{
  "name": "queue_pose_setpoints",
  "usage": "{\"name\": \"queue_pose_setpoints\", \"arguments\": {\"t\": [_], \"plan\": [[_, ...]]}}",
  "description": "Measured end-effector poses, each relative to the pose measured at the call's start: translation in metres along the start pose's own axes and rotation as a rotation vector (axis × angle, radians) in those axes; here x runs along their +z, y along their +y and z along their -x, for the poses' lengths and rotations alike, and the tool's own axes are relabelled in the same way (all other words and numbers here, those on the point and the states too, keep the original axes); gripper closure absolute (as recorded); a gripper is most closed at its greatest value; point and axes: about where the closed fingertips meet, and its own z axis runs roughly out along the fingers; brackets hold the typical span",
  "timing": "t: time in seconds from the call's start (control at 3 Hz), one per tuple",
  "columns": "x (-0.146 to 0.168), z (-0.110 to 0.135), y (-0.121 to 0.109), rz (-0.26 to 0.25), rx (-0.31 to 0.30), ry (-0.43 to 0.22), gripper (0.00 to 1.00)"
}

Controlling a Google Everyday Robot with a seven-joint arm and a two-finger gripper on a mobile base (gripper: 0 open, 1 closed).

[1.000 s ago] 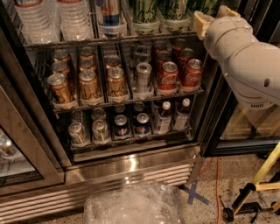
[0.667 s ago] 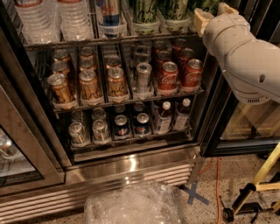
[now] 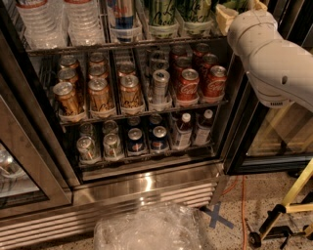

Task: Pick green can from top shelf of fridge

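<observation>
The fridge (image 3: 146, 185) stands open in front of me. Its top shelf (image 3: 98, 47), a grey wire rack, runs along the top of the view. Light green cans (image 3: 162, 12) stand on it in clear trays, with another lane of them (image 3: 195, 9) to the right; their tops are cut off by the frame. My gripper (image 3: 224, 17) is at the right end of the top shelf, just right of the green cans. My white arm (image 3: 274, 58) reaches in from the right and hides most of it.
Water bottles (image 3: 44, 19) and a blue-and-silver can (image 3: 122, 12) share the top shelf. Gold cans (image 3: 98, 93) and red cola cans (image 3: 188, 85) fill the middle shelf. Crumpled clear plastic (image 3: 146, 227) lies on the floor, a yellow stand (image 3: 288, 205) at right.
The arm and gripper have crept slightly up and in toward the right end of the top shelf. The cans have not moved.
</observation>
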Motion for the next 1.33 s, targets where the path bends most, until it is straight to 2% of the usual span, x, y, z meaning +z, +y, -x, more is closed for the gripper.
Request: {"name": "queue_pose_setpoints", "arguments": {"t": [0.67, 1.33], "plan": [[0.019, -0.007, -0.004, -0.013, 0.018, -0.007, 0.4], [0.017, -0.007, -0.005, -0.015, 0.026, -0.005, 0.38]]}}
